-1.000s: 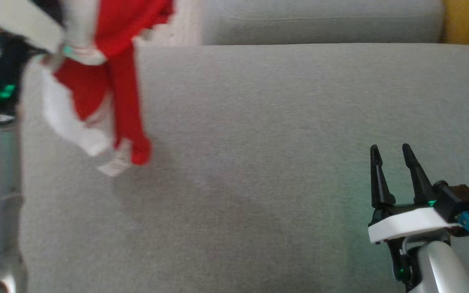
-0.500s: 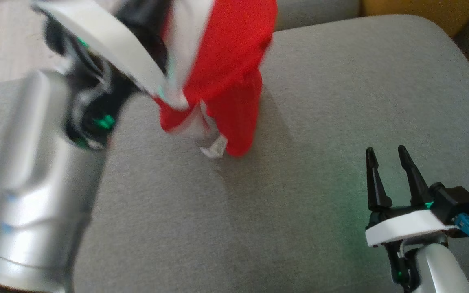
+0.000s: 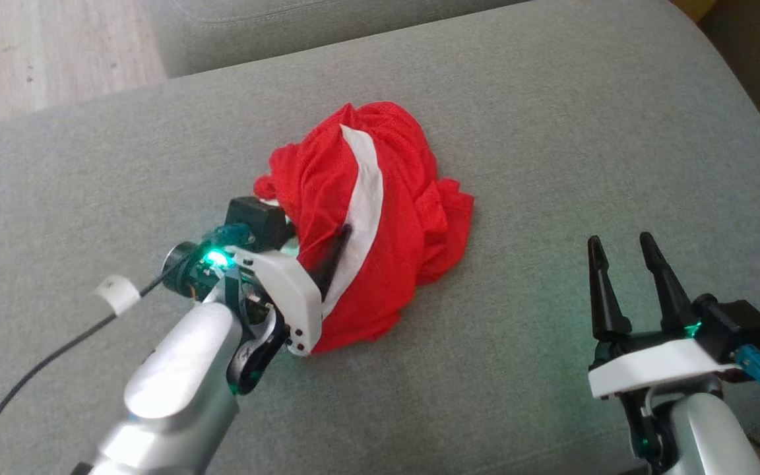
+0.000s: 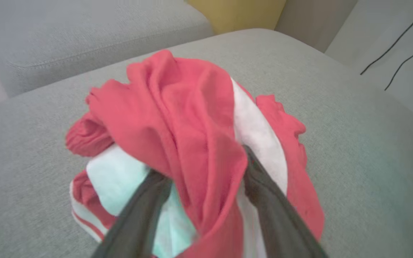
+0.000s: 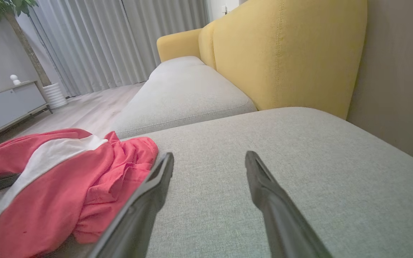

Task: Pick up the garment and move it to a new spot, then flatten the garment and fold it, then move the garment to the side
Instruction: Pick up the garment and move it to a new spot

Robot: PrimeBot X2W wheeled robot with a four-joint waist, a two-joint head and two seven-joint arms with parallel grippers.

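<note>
The garment [image 3: 380, 218] is red with a white stripe and lies in a crumpled heap in the middle of the grey sofa cushion [image 3: 551, 132]. My left gripper [image 3: 317, 254] reaches into its near left side, and cloth drapes over the fingers. In the left wrist view the garment [image 4: 177, 107] has a red fold lying loose between the two spread fingers of the left gripper [image 4: 201, 168], which is open. My right gripper [image 3: 617, 241] is open and holds nothing, low over the cushion to the right of the heap. The right wrist view shows the garment [image 5: 66, 179] left of the right gripper [image 5: 208, 157].
Wooden floor [image 3: 37, 53] lies beyond the cushion's far left edge, with a second grey cushion [image 5: 181, 93] next to it. A yellow backrest [image 5: 281, 53] rises at the far right. A black cable with a white tag [image 3: 116, 293] trails from my left wrist.
The head camera has swung. The garment hung from my shut left gripper above the cushion; now it rests in a heap on the cushion and the left fingers have parted. The right gripper moved a little sideways.
</note>
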